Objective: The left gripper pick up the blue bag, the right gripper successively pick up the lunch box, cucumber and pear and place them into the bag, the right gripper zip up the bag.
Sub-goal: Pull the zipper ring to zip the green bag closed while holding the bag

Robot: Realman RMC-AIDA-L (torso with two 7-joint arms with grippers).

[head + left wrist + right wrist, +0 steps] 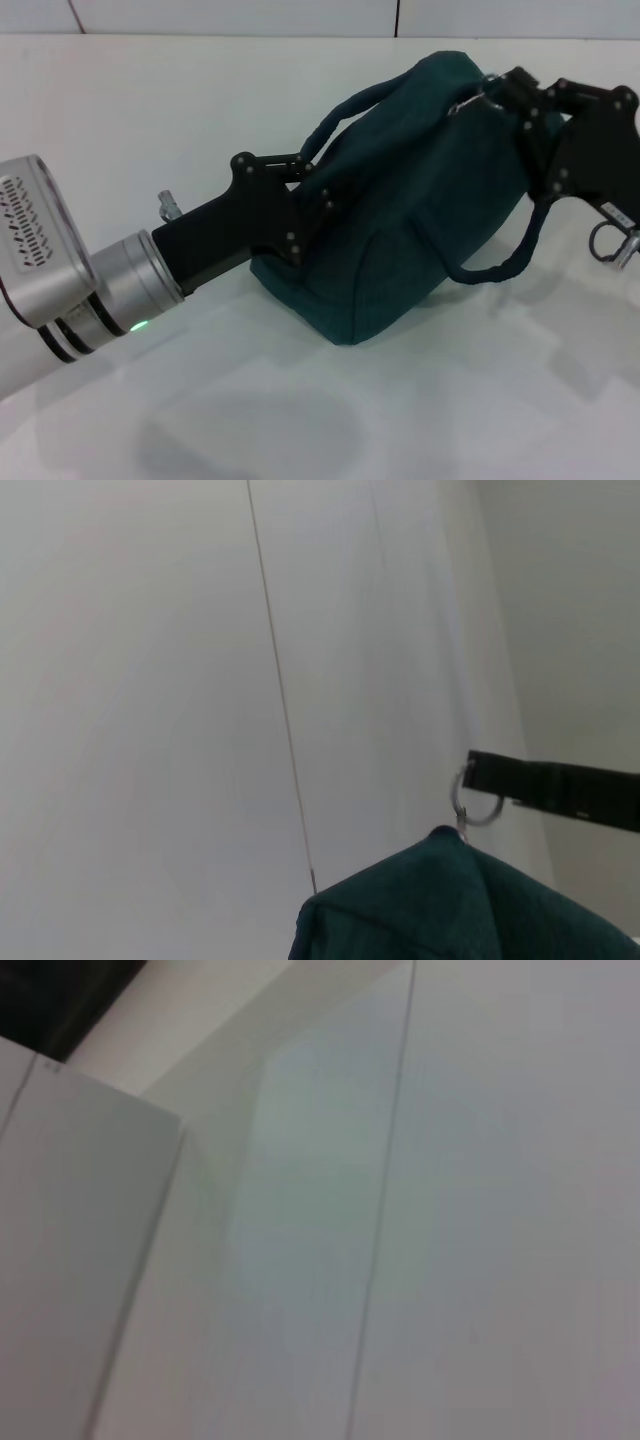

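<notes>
We see the dark teal-blue fabric bag (pixel 400 200) on the white table (pixel 300 420), bulging; our silver-wristed left gripper (pixel 305 205) clamps its near end; our slim black right gripper (pixel 500 95) pinches the silver zipper ring (pixel 475 805); we judge packing finished, zipping nearly done.

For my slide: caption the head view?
Left gripper holds dark teal fabric bag; right gripper at its zipper.

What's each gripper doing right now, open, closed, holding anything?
Left gripper: shut on the blue bag at its left end.
Right gripper: at the bag's top right end, shut on the silver ring pull.
</notes>
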